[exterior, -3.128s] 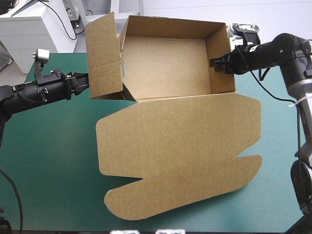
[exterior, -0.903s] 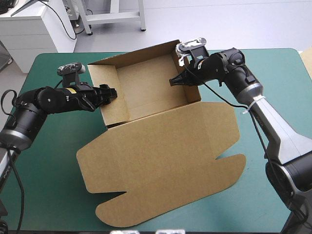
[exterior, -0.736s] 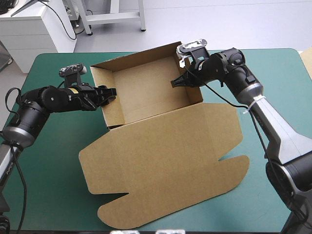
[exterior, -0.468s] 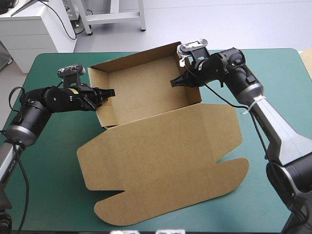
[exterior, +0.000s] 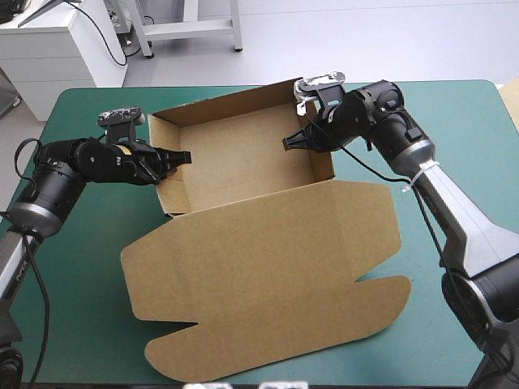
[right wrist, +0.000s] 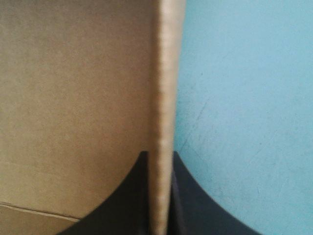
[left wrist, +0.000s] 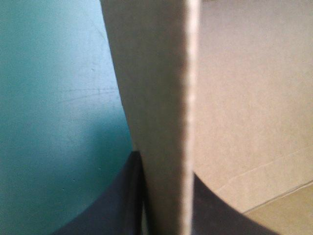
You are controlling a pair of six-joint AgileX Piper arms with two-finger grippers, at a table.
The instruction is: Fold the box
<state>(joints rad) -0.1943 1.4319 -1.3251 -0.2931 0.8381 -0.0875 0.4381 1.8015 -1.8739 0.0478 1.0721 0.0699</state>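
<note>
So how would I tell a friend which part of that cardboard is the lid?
Start at the teal-green table; the brown box stands as an open tray toward its far side. The lid is the big sheet hinged to its near wall: the only part lying flat, with rounded flaps.

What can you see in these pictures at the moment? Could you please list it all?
Box: 1, brown, mid-table; an open tray at the far side with walls raised, lid lying flat toward the near edge.
Table: 1, teal-green cover, under the box.
Left gripper: 1, black fingers, shut on the box's left wall.
Right gripper: 1, black fingers, shut on the box's right wall.
</note>
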